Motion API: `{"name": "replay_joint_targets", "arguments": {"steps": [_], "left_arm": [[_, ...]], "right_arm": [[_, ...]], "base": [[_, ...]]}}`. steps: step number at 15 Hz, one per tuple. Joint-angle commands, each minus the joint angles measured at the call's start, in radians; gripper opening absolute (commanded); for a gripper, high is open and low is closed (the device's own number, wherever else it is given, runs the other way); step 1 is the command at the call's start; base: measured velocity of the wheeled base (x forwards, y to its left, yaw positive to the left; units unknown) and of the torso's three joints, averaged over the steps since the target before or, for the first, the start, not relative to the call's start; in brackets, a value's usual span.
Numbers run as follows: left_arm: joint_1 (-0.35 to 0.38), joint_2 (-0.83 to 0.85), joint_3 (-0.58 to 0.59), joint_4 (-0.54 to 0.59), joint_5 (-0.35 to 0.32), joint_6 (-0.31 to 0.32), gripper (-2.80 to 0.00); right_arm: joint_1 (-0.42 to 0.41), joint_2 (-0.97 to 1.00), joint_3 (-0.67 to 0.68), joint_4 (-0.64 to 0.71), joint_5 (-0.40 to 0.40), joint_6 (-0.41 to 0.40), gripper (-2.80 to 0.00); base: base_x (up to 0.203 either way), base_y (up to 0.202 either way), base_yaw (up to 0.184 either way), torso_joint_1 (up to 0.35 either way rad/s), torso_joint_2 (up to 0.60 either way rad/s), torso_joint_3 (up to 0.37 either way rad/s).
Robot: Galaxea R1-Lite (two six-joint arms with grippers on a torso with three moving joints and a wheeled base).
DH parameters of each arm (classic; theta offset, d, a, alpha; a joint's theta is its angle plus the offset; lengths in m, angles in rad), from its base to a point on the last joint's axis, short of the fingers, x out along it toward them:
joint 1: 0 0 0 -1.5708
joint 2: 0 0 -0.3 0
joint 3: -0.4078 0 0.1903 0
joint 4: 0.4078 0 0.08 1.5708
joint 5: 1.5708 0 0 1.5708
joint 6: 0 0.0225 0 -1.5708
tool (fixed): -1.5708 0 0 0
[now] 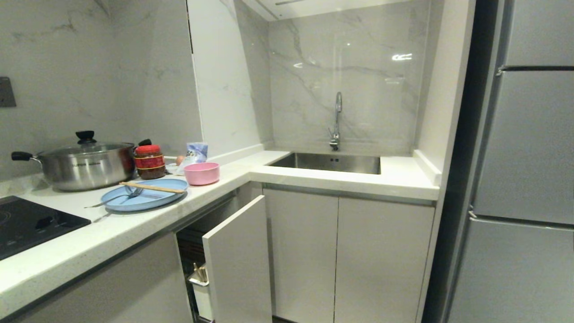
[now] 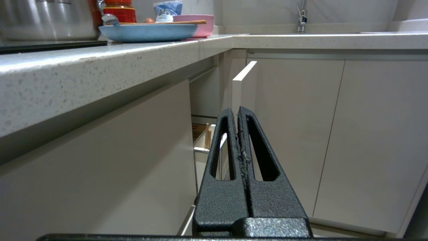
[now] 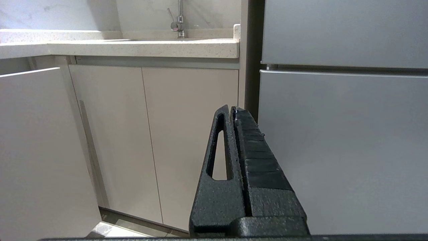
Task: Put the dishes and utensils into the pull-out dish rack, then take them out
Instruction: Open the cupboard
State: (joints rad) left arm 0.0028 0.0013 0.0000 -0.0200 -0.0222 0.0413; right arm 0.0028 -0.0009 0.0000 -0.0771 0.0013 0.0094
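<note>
Both arms parked low, out of the head view. Left tool point(image 2: 238, 110) fingers pressed together, empty. Right tool point(image 3: 232, 108) same, facing the grey fridge door point(image 3: 341, 134).

Dishes all on the white speckled surface point(image 1: 233, 177), left-centre of the head frame: one shallow oval light-blue plate point(image 1: 144, 195), one small round pink bowl point(image 1: 202, 173) just beside its right end. On the plate: one pair of light wooden chopsticks point(image 1: 152, 187), long axis roughly left-right, and one slim silver fork point(image 1: 112, 199), handle overhanging the plate's left rim.

Pull-out dish rack point(image 1: 237, 264) is inside the open cabinet below that surface, lower centre; white utensil cup point(image 1: 199, 280) shows just left of the open light-grey door's edge.

Key relation: in the left wrist view, dishes sit above and left of the tool, rack straight ahead. Left arm looks nearer to both.
</note>
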Motion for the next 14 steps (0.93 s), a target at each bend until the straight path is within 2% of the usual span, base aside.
{"name": "replay_joint_targets", "arguments": {"steps": [1, 11, 13, 14], "left_arm": [[0.0, 0.0, 0.012, 0.0, 0.0, 0.0, -2.8], [0.0, 0.0, 0.009, 0.002, 0.003, 0.015, -2.8], [0.0, 0.0, -0.055, 0.007, 0.004, 0.016, -2.8], [0.0, 0.006, -0.141, 0.033, 0.005, 0.016, -2.8]], "right_arm": [[0.0, -0.001, 0.026, -0.001, 0.0, 0.0, -2.8], [0.0, -0.001, 0.026, -0.001, 0.0, 0.0, -2.8], [0.0, -0.001, 0.026, -0.001, 0.0, 0.0, -2.8], [0.0, -0.001, 0.026, -0.001, 0.0, 0.0, -2.8]], "base": [[0.0, 0.0, 0.0, -0.035, 0.08, 0.054], [0.0, 0.0, 0.0, -0.003, 0.01, 0.005], [0.0, 0.0, 0.0, 0.0, 0.0, 0.0], [0.0, 0.0, 0.0, 0.0, 0.0, 0.0]]}}
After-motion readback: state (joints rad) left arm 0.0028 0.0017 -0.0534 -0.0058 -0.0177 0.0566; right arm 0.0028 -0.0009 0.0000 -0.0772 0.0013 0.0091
